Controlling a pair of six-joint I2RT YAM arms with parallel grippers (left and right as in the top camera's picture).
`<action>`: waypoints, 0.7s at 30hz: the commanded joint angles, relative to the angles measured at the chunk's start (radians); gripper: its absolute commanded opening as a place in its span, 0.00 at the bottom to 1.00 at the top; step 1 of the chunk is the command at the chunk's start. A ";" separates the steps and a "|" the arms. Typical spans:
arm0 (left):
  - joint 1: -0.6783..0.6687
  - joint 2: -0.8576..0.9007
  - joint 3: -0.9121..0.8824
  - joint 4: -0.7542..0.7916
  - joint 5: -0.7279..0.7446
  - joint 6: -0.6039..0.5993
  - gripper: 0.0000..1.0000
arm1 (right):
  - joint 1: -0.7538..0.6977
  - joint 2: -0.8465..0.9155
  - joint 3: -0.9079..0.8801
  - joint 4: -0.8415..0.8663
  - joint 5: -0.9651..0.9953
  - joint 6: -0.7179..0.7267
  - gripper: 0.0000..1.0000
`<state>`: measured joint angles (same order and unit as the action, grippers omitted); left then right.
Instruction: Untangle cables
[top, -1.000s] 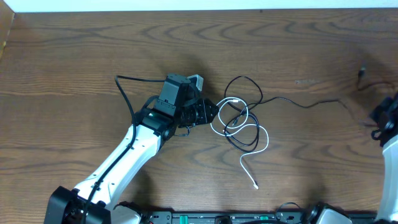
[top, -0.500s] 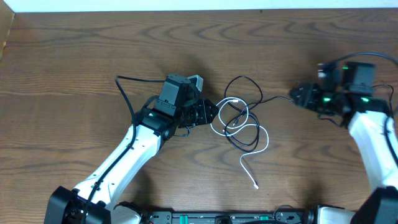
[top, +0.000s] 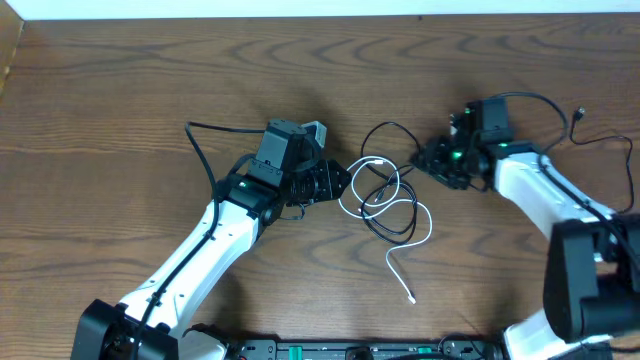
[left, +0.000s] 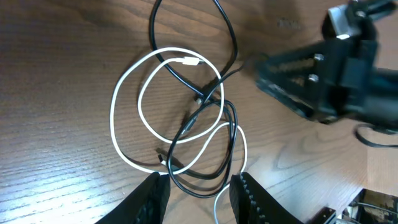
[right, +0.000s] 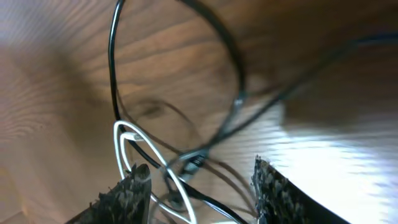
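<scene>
Black cable (top: 392, 124) and white cable (top: 428, 225) tangled on the tabletop (top: 120, 80) — left end effector (top: 335, 180) and right end effector (top: 425, 160) both open, either side.

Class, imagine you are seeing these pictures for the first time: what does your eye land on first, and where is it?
First comes the knot of a white cable and a black cable, looped through each other mid-way across the wooden table. Next come two open grippers flanking it: the left gripper at the tangle's left edge and the right gripper close on its right.
</scene>
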<state>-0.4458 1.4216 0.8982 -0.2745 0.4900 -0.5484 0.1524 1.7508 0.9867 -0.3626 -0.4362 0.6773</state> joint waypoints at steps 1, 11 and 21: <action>0.004 0.008 0.005 -0.010 -0.013 0.018 0.37 | 0.037 0.047 0.005 0.057 0.009 0.130 0.47; 0.004 0.008 0.005 -0.013 -0.013 0.018 0.37 | 0.052 0.133 0.005 0.225 0.026 0.243 0.25; 0.004 0.008 0.005 -0.013 -0.013 0.018 0.37 | 0.053 0.133 0.004 0.134 0.037 0.216 0.01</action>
<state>-0.4458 1.4223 0.8982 -0.2852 0.4900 -0.5484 0.1978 1.8740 0.9863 -0.2188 -0.4107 0.9134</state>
